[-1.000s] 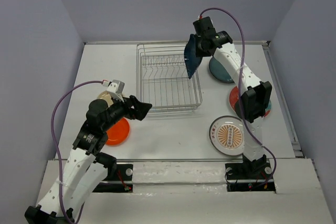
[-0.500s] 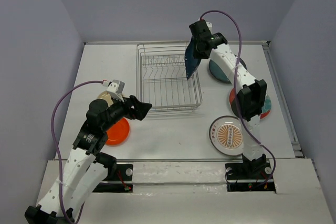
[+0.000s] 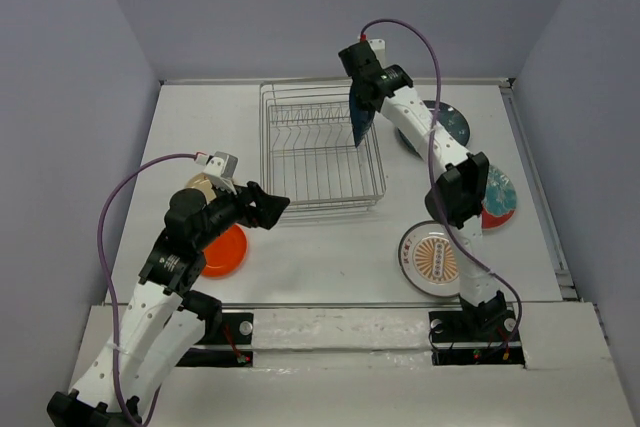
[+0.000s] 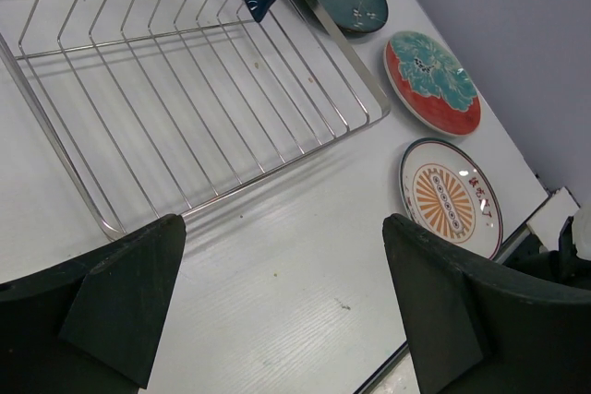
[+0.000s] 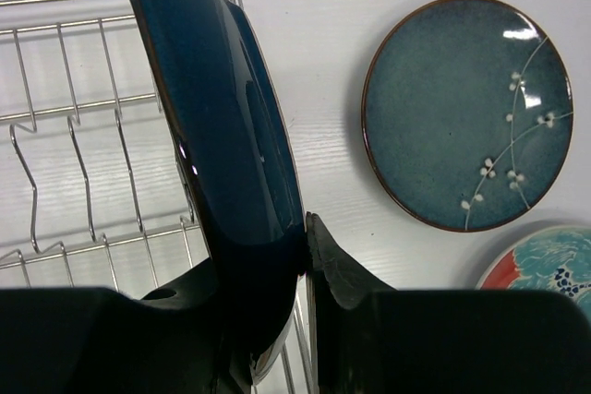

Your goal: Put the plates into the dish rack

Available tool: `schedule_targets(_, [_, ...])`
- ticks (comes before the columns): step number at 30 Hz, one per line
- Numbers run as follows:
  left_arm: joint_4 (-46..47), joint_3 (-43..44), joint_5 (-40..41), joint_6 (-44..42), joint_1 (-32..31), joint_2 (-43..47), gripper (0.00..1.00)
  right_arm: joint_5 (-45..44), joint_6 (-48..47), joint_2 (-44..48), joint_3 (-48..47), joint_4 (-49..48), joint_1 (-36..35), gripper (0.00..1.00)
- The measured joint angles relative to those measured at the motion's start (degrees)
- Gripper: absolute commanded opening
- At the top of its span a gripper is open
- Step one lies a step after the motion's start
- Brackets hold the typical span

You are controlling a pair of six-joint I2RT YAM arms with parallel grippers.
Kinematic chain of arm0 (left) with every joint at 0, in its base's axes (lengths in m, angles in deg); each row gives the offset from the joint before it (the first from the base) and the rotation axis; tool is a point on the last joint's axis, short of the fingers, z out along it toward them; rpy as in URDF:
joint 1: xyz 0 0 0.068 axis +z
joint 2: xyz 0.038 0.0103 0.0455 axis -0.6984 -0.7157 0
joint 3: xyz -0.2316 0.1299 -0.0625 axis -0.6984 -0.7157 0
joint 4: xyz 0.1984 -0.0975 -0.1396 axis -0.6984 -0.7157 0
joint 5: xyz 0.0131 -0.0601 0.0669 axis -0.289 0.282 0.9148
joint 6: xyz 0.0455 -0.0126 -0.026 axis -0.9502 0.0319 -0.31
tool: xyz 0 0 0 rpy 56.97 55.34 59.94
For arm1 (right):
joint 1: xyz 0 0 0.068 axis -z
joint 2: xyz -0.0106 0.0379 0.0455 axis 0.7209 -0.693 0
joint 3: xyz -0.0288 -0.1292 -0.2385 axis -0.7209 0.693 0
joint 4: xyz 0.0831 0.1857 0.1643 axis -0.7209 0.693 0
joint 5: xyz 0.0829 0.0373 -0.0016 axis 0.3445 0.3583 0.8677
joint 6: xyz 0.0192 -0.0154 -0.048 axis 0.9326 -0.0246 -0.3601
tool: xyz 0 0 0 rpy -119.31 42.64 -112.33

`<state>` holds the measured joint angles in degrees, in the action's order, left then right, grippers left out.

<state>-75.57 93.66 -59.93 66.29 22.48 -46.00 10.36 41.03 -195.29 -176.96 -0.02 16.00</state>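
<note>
My right gripper (image 3: 362,97) is shut on the dark blue plate (image 3: 359,119), held on edge over the right rim of the silver wire dish rack (image 3: 320,147); the wrist view shows the plate (image 5: 222,126) upright above the rack wires (image 5: 74,163). The teal-grey plate (image 3: 447,124), the red plate with teal centre (image 3: 497,197) and the sunburst plate (image 3: 433,258) lie right of the rack. My left gripper (image 3: 275,207) is open and empty in front of the rack. The orange plate (image 3: 222,252) and cream plate (image 3: 203,187) lie under my left arm.
The rack stands at the table's back middle, empty inside. The left wrist view shows the rack's near corner (image 4: 369,113) and the three right-hand plates. Grey walls enclose the table on three sides.
My right gripper has carried the dark blue plate slightly left, still over the rack's right rim. The teal-grey plate is still partly covered by my right arm. The left arm has not moved.
</note>
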Motion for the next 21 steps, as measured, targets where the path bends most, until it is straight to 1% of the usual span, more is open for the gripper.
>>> schedule_targets(7, [0.0,0.0,0.02,0.0,-0.22,-0.26,0.99,-7.23,-3.96,-2.78,-2.91,-0.42,-3.02,0.07])
schedule_targets(10, [0.0,0.0,0.02,0.02,-0.22,-0.52,0.99,-9.07,-3.89,-2.86,-2.8,-0.48,-3.76,0.07])
schedule_targets(16, [0.02,0.0,0.04,0.04,-0.5,-0.96,0.99,-10.51,0.04,-2.1,-0.74,-1.07,-3.82,0.07])
schedule_targets(21, [0.0,0.0,0.04,0.04,-2.51,-1.33,0.99,-12.07,4.9,-0.44,2.69,-1.7,-3.96,0.07])
